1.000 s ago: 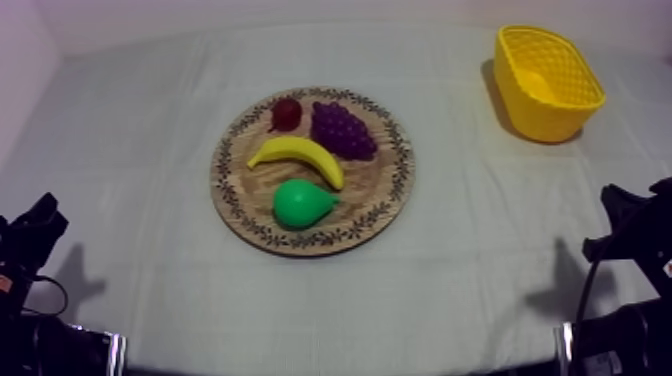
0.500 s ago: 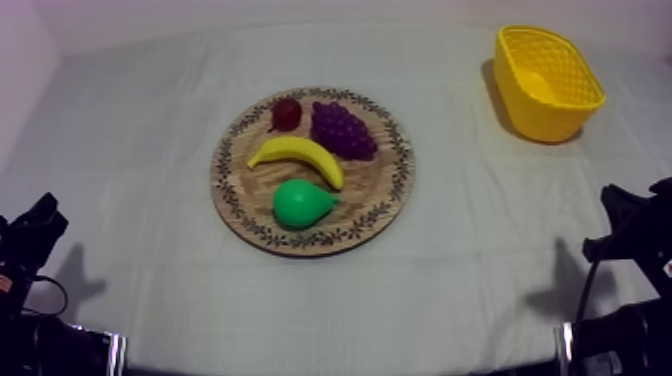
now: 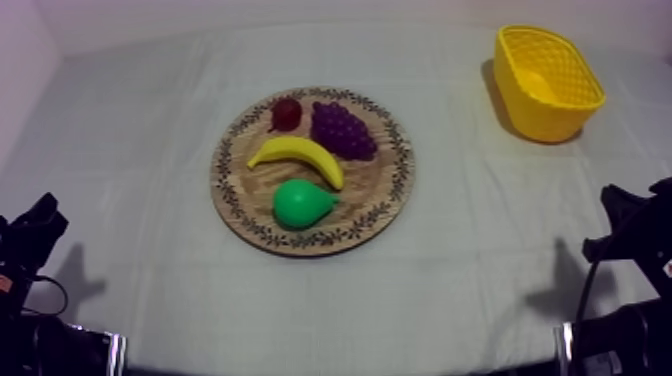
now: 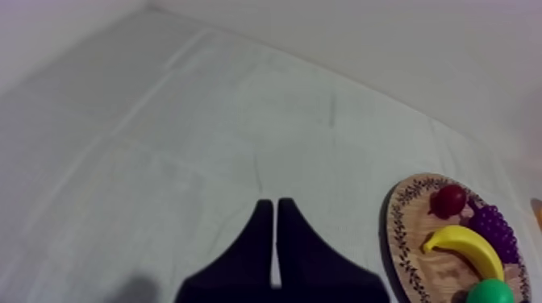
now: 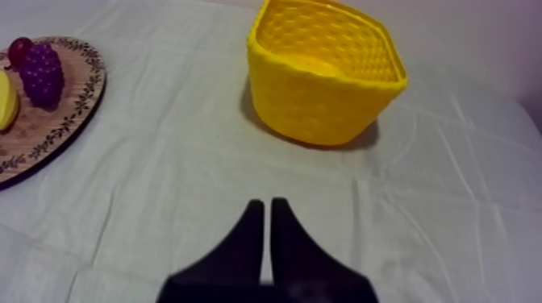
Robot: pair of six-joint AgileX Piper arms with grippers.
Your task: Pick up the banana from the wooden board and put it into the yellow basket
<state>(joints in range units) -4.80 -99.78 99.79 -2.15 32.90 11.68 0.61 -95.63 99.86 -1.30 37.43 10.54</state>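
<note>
At near bench edge: left end effector (image 4: 269,203), right end effector (image 5: 267,201), each closed to narrow wedge, empty. Mid-bench: banana (image 3: 297,157) on wooden board (image 3: 400,170), between pear (image 3: 300,203) and grapes (image 3: 342,130). Probably light, stiff, slick; grip across curved middle. Far right: yellow basket (image 3: 540,115).

The counter (image 3: 480,280) lies under a grey-white cloth (image 3: 140,150) that is spread flat and marked by faint fold lines crossing it in a loose grid. A plain, pale back wall (image 3: 300,12) rises behind the counter's far edge. A side wall (image 3: 18,70), just as bare, runs along the counter's left edge, and the two meet at its far left corner. The light is soft and even, with a faint lilac cast on walls and cloth alike.
</note>
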